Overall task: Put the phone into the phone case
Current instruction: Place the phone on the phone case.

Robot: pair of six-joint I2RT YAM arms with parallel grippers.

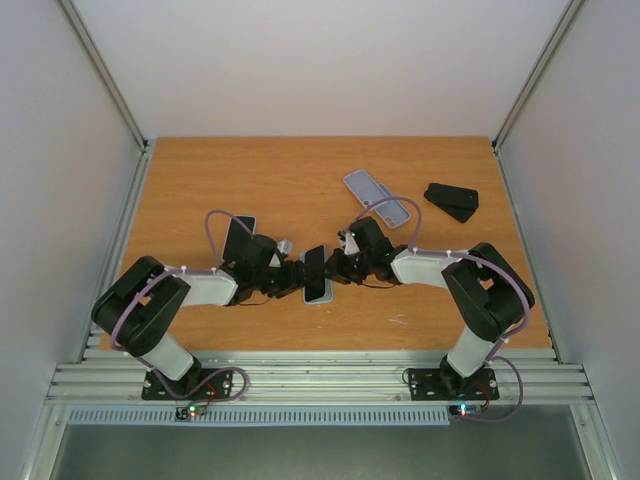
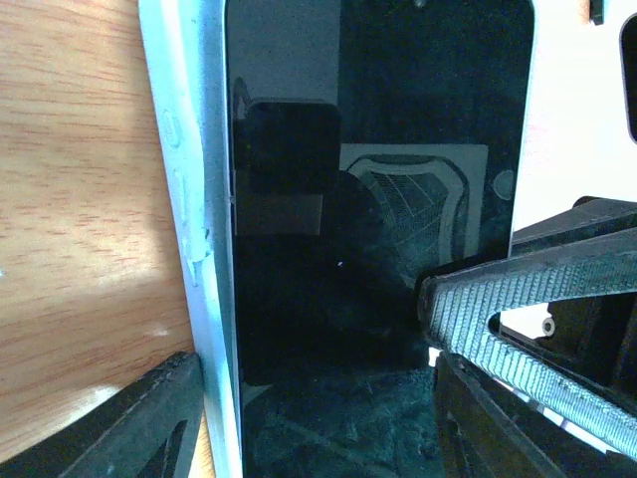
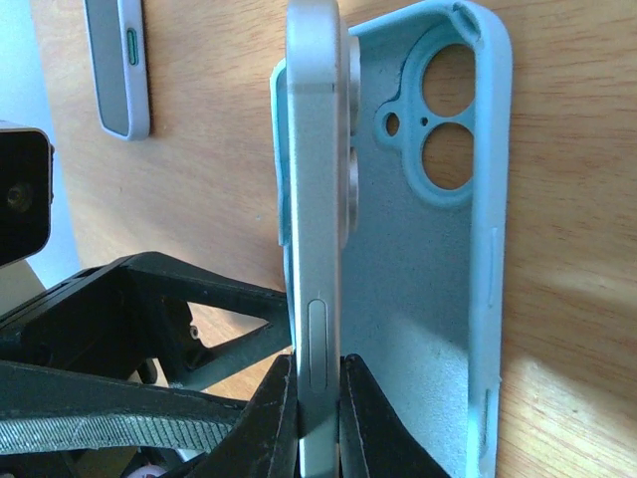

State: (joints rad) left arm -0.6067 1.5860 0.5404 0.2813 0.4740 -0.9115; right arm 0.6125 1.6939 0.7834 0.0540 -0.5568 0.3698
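The stiff, slick phone [image 3: 317, 149] is clamped across its faces by the right gripper [image 3: 318, 376]; the soft-looking case [image 3: 438, 299] is straddled, contact unclear, by the left gripper [image 2: 309, 339].

A silver phone [image 3: 314, 199] with black screen is standing out against a pale blue case [image 3: 428, 299] and orange wood-grain table [image 1: 250, 180].
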